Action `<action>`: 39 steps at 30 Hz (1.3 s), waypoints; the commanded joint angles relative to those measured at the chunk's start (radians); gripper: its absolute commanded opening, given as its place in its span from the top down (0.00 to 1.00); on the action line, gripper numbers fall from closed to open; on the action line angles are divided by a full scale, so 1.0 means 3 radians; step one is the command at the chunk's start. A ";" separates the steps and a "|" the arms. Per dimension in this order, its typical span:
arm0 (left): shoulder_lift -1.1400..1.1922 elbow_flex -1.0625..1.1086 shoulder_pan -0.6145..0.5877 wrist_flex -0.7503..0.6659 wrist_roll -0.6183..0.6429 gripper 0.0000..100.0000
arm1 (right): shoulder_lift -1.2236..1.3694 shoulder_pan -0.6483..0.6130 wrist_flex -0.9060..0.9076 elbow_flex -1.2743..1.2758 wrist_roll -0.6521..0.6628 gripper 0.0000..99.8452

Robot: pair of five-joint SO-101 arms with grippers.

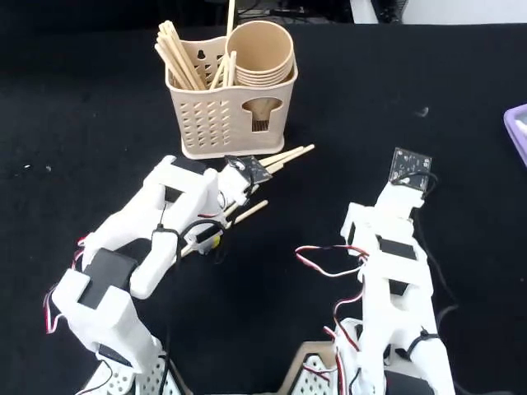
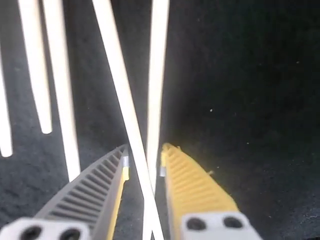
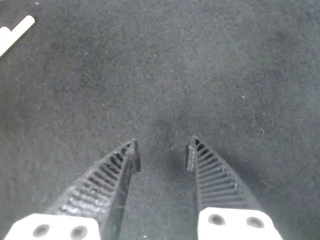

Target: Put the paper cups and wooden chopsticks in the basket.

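Closest to the arm bases, the right gripper (image 3: 162,147) hangs with its jaws apart over bare tabletop (image 1: 370,99), holding nothing. The left gripper (image 2: 144,150) is closing on two chopsticks (image 2: 130,120) that cross right between its jaws, low over the middle of the tabletop.

That crossing is my worry. Thin, smooth-looking wooden sticks against ribbed plastic jaws means one could pivot or slide out on the lift. It could also snag the loose chopsticks (image 1: 288,155) lying just beside. The black covering looks felty, so a dropped stick probably wouldn't roll far.

Farther back, toward the far edge and left of centre, sits the basket (image 1: 218,123), cream plastic with slotted walls. The paper cups (image 1: 262,49) are already stacked in one side, and the upright chopsticks (image 1: 177,53) lean in the other.
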 commanded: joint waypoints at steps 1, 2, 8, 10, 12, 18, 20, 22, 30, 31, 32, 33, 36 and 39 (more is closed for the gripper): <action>0.0061 -0.0105 0.0049 -0.0036 0.0005 0.96 | -0.0084 -0.0051 -0.0082 -0.0171 -0.0010 0.84; 0.0061 -0.0105 0.0043 -0.0036 0.0005 0.97 | -0.0084 -0.0051 -0.0082 -0.0171 -0.0010 0.84; -0.0240 -0.0023 0.0013 0.0005 0.0005 0.97 | -0.0084 -0.0051 -0.0082 -0.0171 -0.0010 0.84; -0.0511 0.0018 0.0008 0.0092 0.0005 0.97 | -0.0084 -0.0051 -0.0082 -0.0176 -0.0010 0.84; -0.0808 0.0033 0.0008 0.0220 -0.0005 0.97 | -0.0084 -0.0051 -0.0082 -0.0176 -0.0010 0.84; -0.1718 0.0008 -0.0151 0.0624 0.0000 0.97 | -0.0084 -0.0051 -0.0082 -0.0182 -0.0010 0.84; -0.2082 0.0003 -0.0171 0.0680 0.0010 0.97 | -0.0084 -0.0051 -0.0082 -0.0182 -0.0010 0.84; -0.2496 0.0028 -0.0146 0.0675 0.0128 0.97 | -0.0084 -0.0051 -0.0082 -0.0182 -0.0010 0.84; -0.3948 0.0304 -0.0161 -0.0736 0.1304 0.97 | -0.0084 -0.0051 -0.0082 -0.0176 -0.0010 0.84; -0.4030 0.0396 -0.0146 -0.0997 0.1381 0.97 | -0.0084 -0.0051 -0.0082 -0.0171 -0.0010 0.84; -0.4081 0.0488 -0.0146 -0.1248 0.1463 0.97 | -0.0084 -0.0051 -0.0082 -0.0171 -0.0010 0.84; -0.4092 0.0560 -0.0146 -0.1488 0.1514 0.97 | -0.0084 -0.0051 -0.0082 -0.0171 -0.0010 0.84; -0.4051 0.0754 -0.0166 -0.2163 0.1683 0.97 | -0.0084 -0.0051 -0.0082 -0.0171 -0.0010 0.84; -0.3984 0.0841 -0.0217 -0.2777 0.1928 0.97 | -0.0084 -0.0051 -0.0082 -0.0171 -0.0010 0.84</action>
